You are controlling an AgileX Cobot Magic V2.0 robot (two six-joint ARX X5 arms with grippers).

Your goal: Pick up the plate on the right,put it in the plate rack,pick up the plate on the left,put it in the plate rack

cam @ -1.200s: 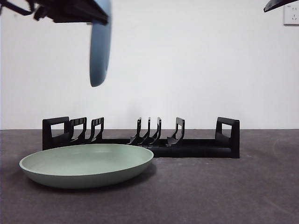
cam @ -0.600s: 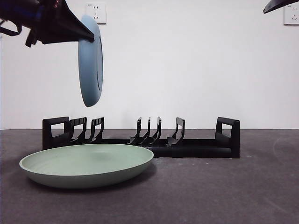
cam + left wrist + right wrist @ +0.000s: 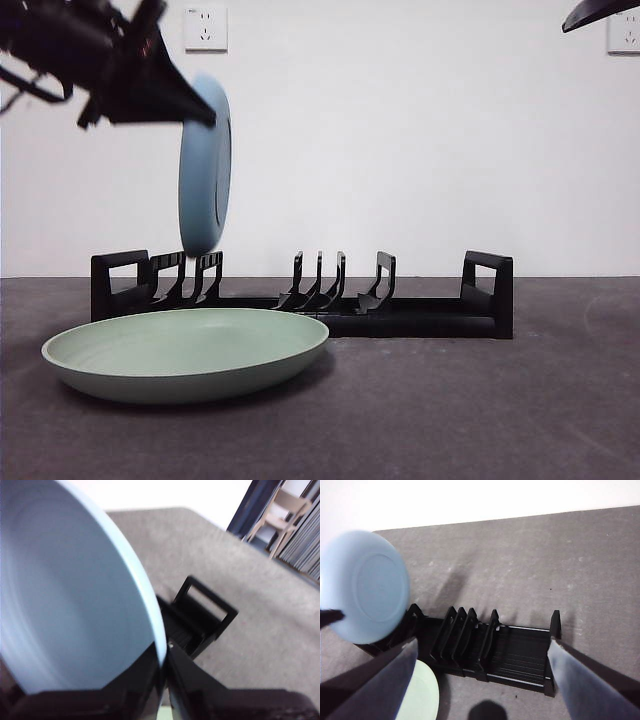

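My left gripper (image 3: 200, 115) is shut on the top rim of a light blue plate (image 3: 205, 170), which hangs upright on edge. The plate's lower rim sits just above the prongs at the left end of the black plate rack (image 3: 420, 320). In the left wrist view the blue plate (image 3: 65, 605) fills the left half of the frame, pinched between the jaws (image 3: 164, 665), with a loop handle of the plate rack (image 3: 205, 615) beyond it. A pale green plate (image 3: 185, 352) lies flat in front of the rack's left half. My right gripper (image 3: 482, 645) hangs open high above the plate rack (image 3: 515, 655).
The right arm shows only as a black tip (image 3: 600, 10) at the top right corner. Two wall sockets (image 3: 205, 28) (image 3: 623, 32) sit on the white wall behind. Dark table surface (image 3: 480, 410) spreads to the right of the green plate.
The left gripper has lowered the blue plate from high up until its lower rim reaches the rack's left prongs. The green plate, rack and right arm have not moved.
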